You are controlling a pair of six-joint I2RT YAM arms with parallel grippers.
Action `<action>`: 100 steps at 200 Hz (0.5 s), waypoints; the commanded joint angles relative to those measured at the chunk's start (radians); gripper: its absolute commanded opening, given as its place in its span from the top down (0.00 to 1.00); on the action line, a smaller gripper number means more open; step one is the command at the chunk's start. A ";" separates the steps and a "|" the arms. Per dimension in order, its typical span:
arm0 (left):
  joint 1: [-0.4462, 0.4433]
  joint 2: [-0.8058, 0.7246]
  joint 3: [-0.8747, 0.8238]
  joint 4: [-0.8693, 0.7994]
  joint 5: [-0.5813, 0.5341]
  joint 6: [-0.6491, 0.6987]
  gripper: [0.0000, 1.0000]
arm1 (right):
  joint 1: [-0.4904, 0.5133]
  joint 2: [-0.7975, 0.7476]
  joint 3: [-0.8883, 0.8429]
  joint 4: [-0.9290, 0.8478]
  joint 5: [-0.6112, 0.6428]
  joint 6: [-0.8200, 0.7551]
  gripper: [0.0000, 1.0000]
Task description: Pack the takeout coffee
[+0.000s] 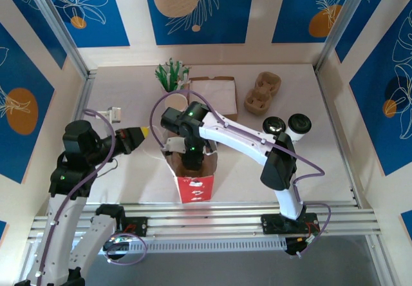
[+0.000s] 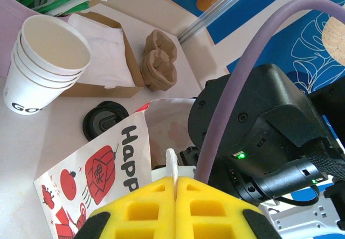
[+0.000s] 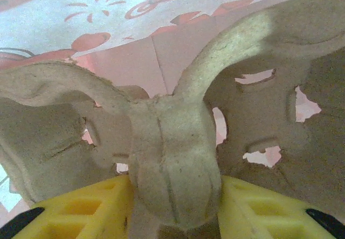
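On the left, the left arm's jaws are pressed together. Their yellow pads (image 2: 145, 212) pinch the thin white handle of the tall red-and-white paper bag (image 1: 193, 188), which stands open near the front middle of the desk (image 1: 322, 163). Beyond the bag, the left wrist view has a stack of lidless white paper cups (image 2: 46, 61) and a round black lid (image 2: 102, 121) lying flat on the desk.

The right arm's jaws reach down into the bag's mouth. Inside it, their pads (image 3: 259, 209) sit against both sides of the middle ridge of a brown moulded cardboard cup carrier (image 3: 172, 158), gripping it.

At the back of the desk are green-wrapped straws (image 1: 170, 76), a flat brown box of white napkins (image 1: 215, 96) and a second brown carrier (image 1: 262, 93).

The takeout coffee, two small white paper cups with round black lids (image 1: 275, 125), sits on the desk to the right of the bag and outside it. The right-hand cup (image 1: 300, 124) is just beside its neighbour.
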 commanded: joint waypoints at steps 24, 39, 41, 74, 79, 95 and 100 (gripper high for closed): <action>-0.010 0.001 0.040 0.006 0.026 0.002 1.00 | 0.006 0.011 -0.018 -0.013 -0.028 0.024 0.50; -0.011 0.001 0.040 0.006 0.027 0.003 1.00 | 0.008 0.003 -0.014 -0.014 -0.020 0.022 0.49; -0.011 0.001 0.040 0.006 0.027 0.004 1.00 | 0.009 0.003 -0.013 -0.014 -0.018 0.021 0.49; -0.011 0.000 0.032 0.012 0.028 0.000 1.00 | 0.011 -0.011 -0.014 -0.011 -0.011 0.019 0.40; -0.011 0.000 0.032 0.014 0.028 0.000 1.00 | 0.012 -0.011 -0.016 -0.012 -0.011 0.019 0.39; -0.011 -0.002 0.027 0.015 0.028 -0.002 1.00 | 0.015 -0.010 -0.019 -0.015 0.002 0.019 0.36; -0.011 -0.004 0.026 0.016 0.029 -0.002 1.00 | 0.016 -0.010 -0.019 -0.016 0.006 0.018 0.35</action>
